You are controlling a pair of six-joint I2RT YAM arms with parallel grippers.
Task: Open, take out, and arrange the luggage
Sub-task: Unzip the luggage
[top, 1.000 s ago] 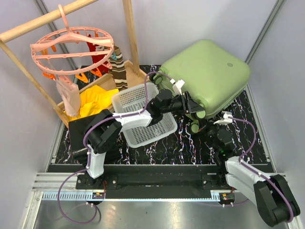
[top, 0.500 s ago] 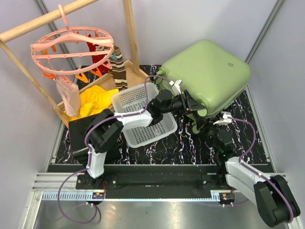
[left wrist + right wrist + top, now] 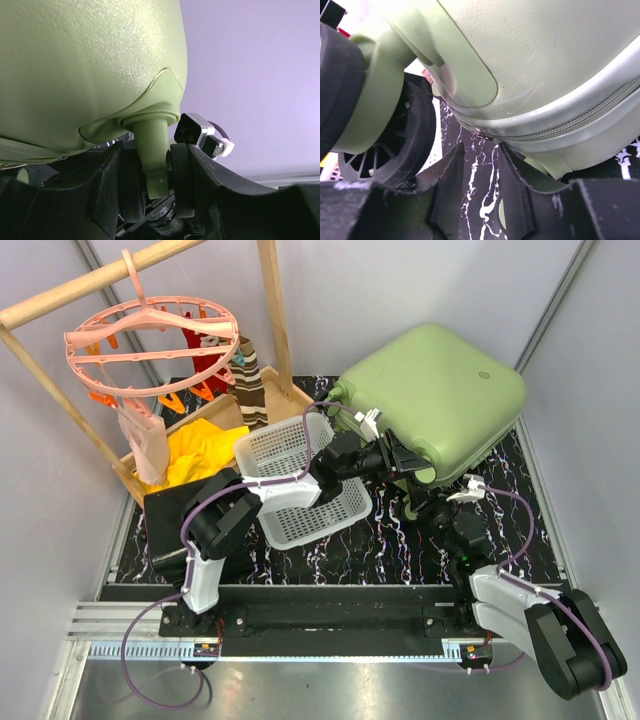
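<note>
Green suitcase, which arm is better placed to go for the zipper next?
Right, probably. The right tool stands open just below the suitcase zipper seam, with what looks like its pull above the fingertips. The left tool is clamped on a wheel post, busy steadying the case.

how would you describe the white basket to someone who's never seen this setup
Find the big light-green suitcase at the back right of the dark marbled mat. Just to its left sits the white basket. It is the only perforated white tub, unlike the solid black case beside it.

Black-and-white jointed arms (image 3: 285, 492) trail thin purple cables (image 3: 123, 655).
</note>
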